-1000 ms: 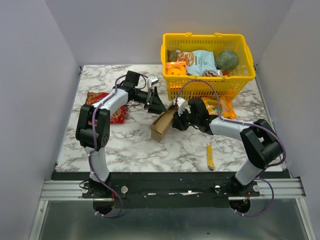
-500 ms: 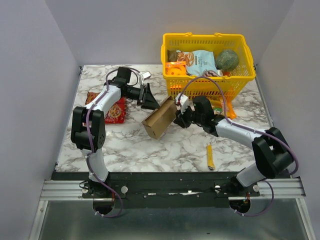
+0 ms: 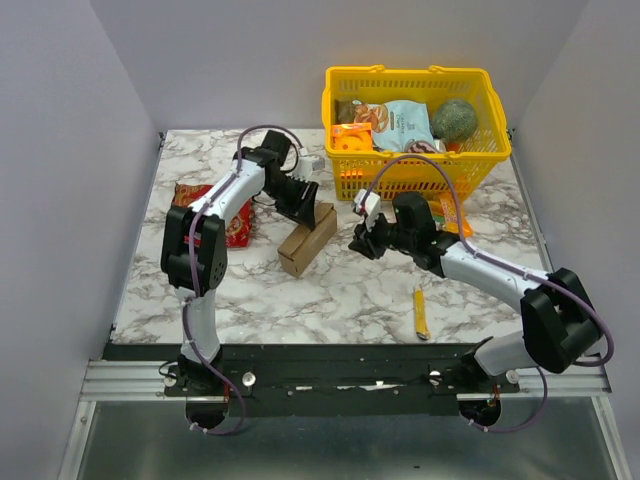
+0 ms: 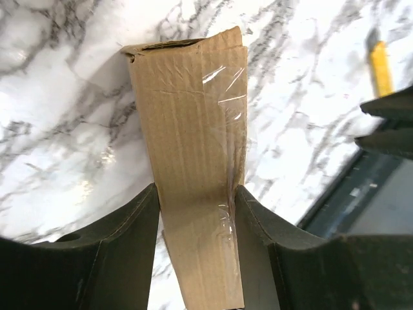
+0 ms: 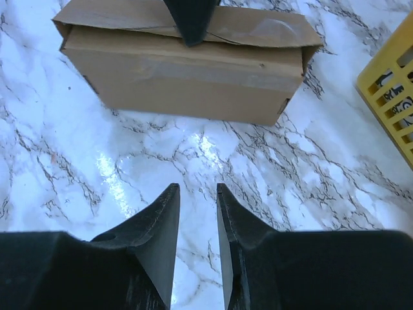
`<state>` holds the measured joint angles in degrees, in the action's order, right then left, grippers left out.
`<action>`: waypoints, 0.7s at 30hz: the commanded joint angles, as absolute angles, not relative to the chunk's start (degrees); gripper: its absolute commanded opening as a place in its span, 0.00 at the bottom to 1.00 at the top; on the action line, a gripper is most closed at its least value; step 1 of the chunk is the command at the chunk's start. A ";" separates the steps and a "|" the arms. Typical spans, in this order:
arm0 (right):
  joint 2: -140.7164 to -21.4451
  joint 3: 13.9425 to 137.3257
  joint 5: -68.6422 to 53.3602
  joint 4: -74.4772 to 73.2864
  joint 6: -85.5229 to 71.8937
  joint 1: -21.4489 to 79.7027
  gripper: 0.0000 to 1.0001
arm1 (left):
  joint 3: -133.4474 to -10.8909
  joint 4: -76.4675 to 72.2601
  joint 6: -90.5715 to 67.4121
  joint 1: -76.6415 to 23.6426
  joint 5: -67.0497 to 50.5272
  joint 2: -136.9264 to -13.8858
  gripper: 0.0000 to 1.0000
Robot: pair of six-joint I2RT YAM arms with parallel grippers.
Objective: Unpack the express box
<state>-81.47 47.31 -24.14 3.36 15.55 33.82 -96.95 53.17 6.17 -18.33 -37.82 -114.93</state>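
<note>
The express box (image 3: 307, 242), plain brown cardboard with clear tape, is held over the marble table left of centre. My left gripper (image 3: 307, 207) reaches down over its middle and is shut on it. In the left wrist view both fingers press the sides of the box (image 4: 193, 129) around my gripper (image 4: 195, 188). My right gripper (image 3: 358, 243) hovers to the right of the box, apart from it. In the right wrist view its jaws (image 5: 197, 187) stand slightly open over bare marble, with the box (image 5: 187, 74) ahead and a left fingertip (image 5: 191, 22) on its top edge.
A yellow basket (image 3: 415, 75) full of groceries stands at the back right, its corner (image 5: 387, 97) close to my right gripper. A red snack bag (image 3: 235, 225) lies left of the box, an orange bag (image 3: 452, 215) in front of the basket. A yellow utility knife (image 3: 421, 312) lies near the front edge.
The right gripper has let go of the box and moved up. The box has come down closer to the table, with the left gripper now clamped on its middle.
</note>
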 commanded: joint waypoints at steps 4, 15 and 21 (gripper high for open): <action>-86.48 52.82 -27.34 3.34 13.71 34.28 0.37 | -97.12 55.64 10.19 -22.58 -17.33 -110.66 0.49; -87.54 54.58 -27.42 3.60 12.66 34.28 0.38 | -97.12 57.13 13.71 -31.11 -2.66 -109.25 0.52; -85.78 52.91 -26.89 3.25 12.83 34.37 0.38 | -102.12 61.07 15.03 -31.20 -2.28 -111.09 0.43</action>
